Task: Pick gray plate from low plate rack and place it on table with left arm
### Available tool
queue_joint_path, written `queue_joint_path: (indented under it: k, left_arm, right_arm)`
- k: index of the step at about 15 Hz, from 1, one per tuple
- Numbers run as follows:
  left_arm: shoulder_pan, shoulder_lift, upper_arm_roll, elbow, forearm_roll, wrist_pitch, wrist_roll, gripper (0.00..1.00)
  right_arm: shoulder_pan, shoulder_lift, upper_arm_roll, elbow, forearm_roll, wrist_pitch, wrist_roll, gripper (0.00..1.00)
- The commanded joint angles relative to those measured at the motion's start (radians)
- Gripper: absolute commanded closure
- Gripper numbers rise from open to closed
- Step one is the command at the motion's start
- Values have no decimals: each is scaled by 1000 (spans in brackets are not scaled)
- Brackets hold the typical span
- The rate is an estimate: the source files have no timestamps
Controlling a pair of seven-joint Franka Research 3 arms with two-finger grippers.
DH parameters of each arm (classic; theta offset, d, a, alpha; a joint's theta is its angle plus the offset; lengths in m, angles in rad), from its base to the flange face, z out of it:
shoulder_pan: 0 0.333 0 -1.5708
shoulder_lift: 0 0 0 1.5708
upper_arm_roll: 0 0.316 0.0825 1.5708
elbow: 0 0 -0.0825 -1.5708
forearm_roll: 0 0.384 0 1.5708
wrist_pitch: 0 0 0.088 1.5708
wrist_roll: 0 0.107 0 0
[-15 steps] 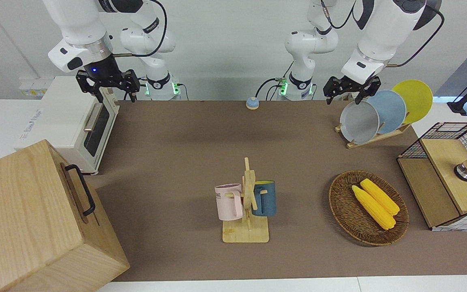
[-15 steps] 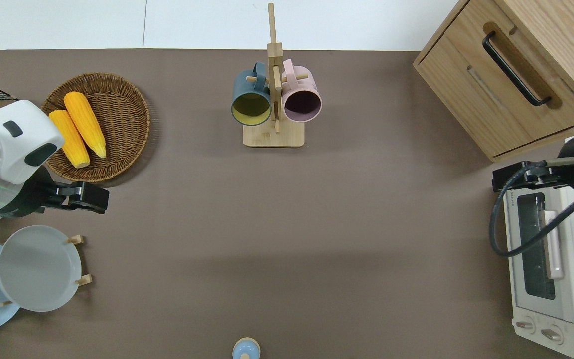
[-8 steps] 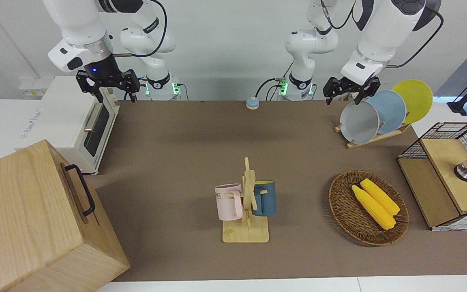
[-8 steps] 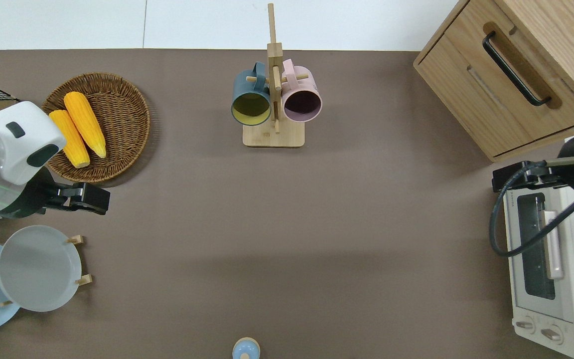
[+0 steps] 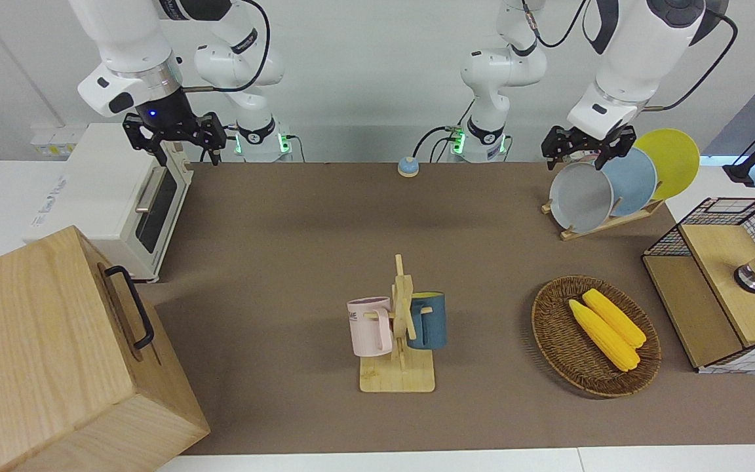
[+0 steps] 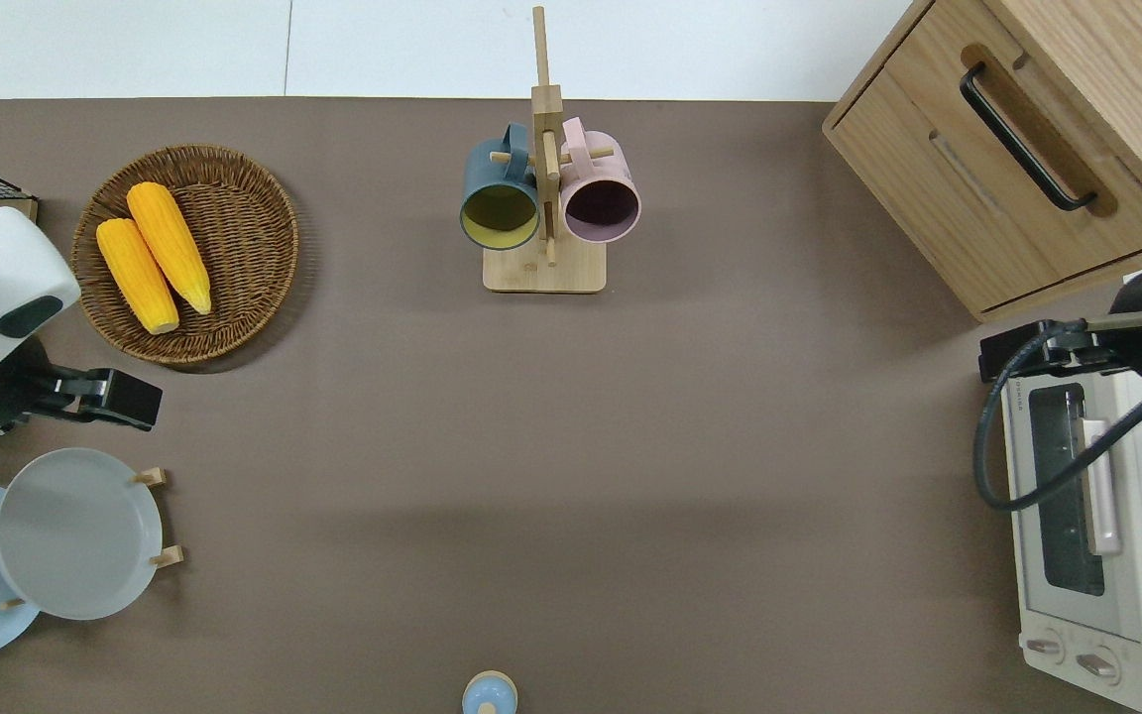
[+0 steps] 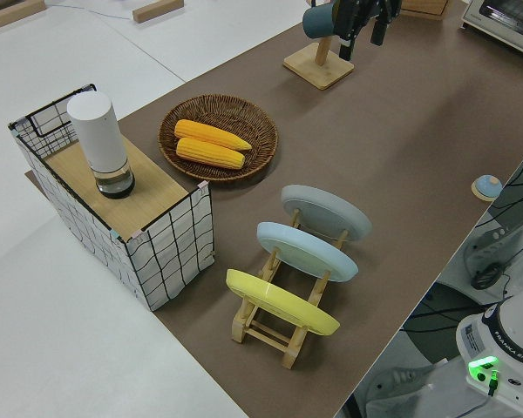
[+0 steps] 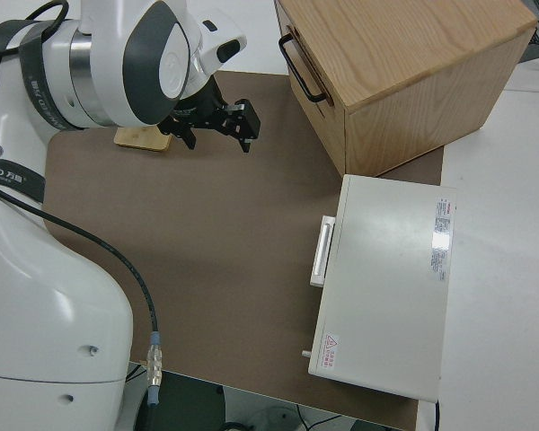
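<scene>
While gray plate [image 6: 75, 533] sits in rack [image 7: 283, 326] below left gripper [image 5: 588, 153], fingers apart, nothing held, you have grasp, lift, placement on table [image 6: 571, 446] left. Right arm parked.

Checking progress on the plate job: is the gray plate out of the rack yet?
No, the gray plate leans in the rack.

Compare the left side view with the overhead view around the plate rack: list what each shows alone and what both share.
Of the two, only the left side view shows the yellow plate, the low plate rack's full slatted frame, and the white cylinder on the wire-sided box.

Of the two, only the overhead view shows the pink mug.

Both show the gray plate standing in the rack, the light blue plate and the basket of corn.
</scene>
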Motion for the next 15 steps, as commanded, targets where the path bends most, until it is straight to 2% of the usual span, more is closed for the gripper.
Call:
queue_joint_path:
  k: [1,6,15]
  left_arm:
    - [54,-21,14,-24,21,-7,104,0]
    - [128,-19,17,-30,53,-4,197,0]
    - [129,-38,49,-99,96,9,200,0]
  right_arm:
    - [7,0,-6,6,3,-2,4,17]
    - [7,0,-6,6,3,-1,4,17]
    - [7,0,-6,6,3,-1,4,17]
